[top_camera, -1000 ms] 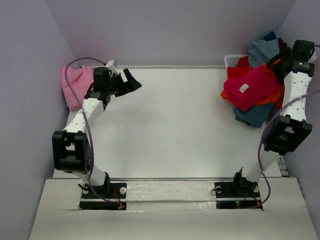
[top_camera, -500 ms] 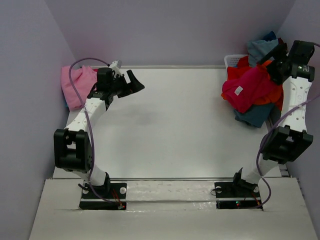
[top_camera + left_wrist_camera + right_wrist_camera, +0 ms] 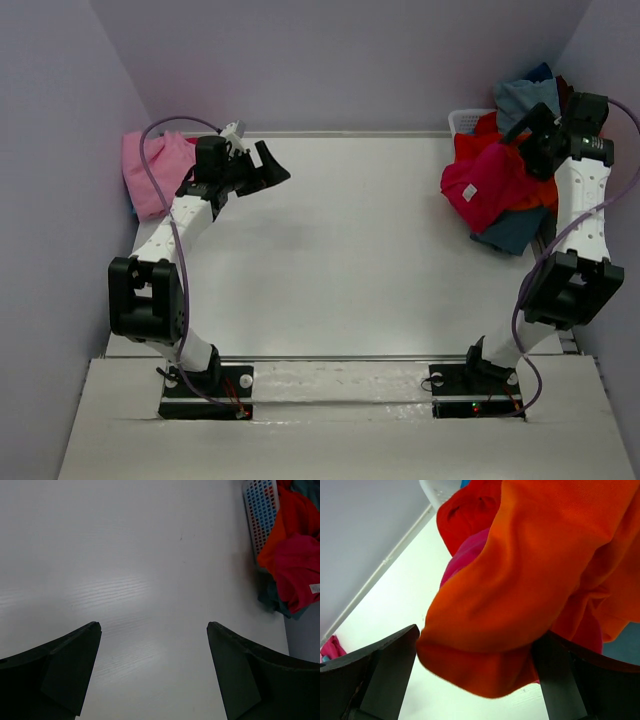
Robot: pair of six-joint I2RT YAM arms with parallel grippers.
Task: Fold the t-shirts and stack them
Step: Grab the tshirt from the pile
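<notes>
Rumpled orange t-shirt (image 3: 545,570), perhaps inside right end effector (image 3: 477,632)

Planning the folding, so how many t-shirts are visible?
6: light pink tee far left; crimson tee, orange tee, red tee, teal tee, grey-blue tee heaped at the basket far right. More may be hidden.

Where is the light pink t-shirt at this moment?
In the top view, the light pink t-shirt lies bunched at the far left corner of the table, against the left wall, beside the left arm.
</notes>
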